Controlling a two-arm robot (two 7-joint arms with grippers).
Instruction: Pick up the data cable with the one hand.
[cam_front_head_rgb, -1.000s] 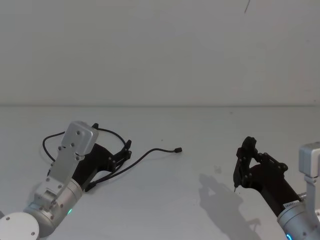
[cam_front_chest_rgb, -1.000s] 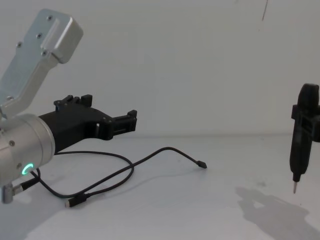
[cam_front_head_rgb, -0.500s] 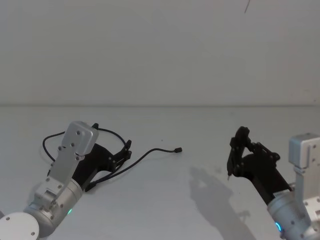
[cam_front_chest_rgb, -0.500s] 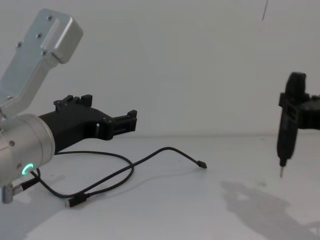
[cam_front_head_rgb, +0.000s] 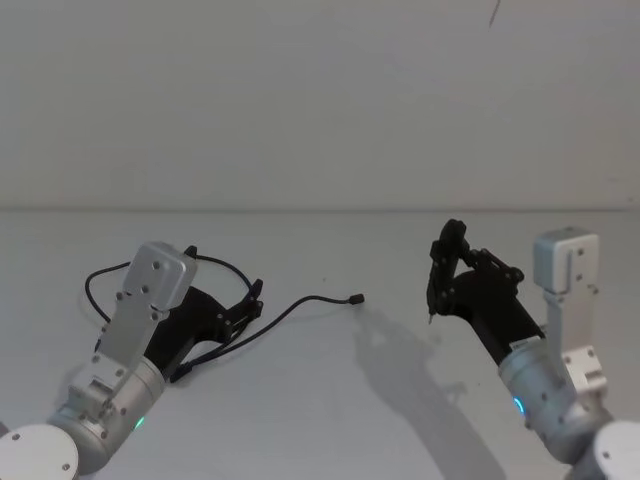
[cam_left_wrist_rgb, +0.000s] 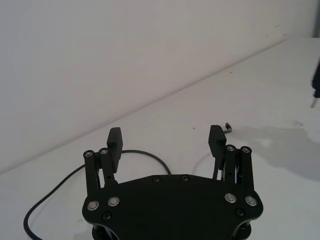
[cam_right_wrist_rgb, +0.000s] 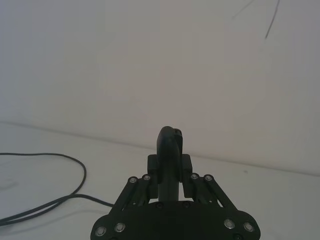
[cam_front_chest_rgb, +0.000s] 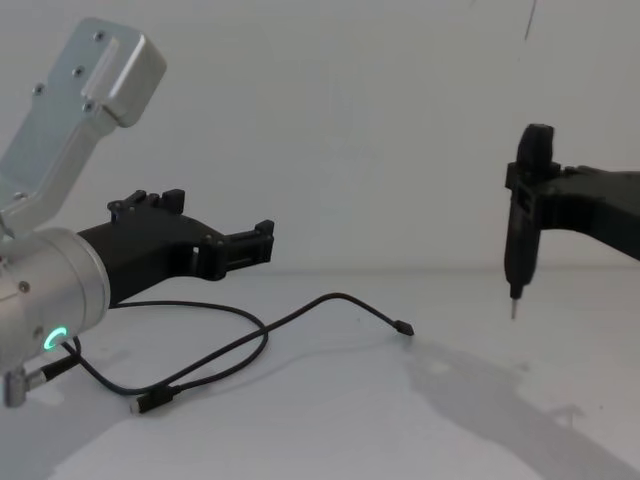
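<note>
On the table (cam_front_head_rgb: 330, 400), left side: left end effector (cam_left_wrist_rgb: 165, 137) parked low over the cord's loops, jaws wide. Right of centre, up off the surface: right end effector (cam_front_chest_rgb: 514, 292), holding a black tool, thin tip pointing down. Leftward and below it: data cable (cam_front_chest_rgb: 300, 312), stretched left-right, free plug (cam_front_chest_rgb: 404, 328) nearest.

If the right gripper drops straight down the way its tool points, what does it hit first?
Bare table, most likely. The tool in the right gripper points straight down, off to the right of the data cable's plug end, so it should miss the cable.
</note>
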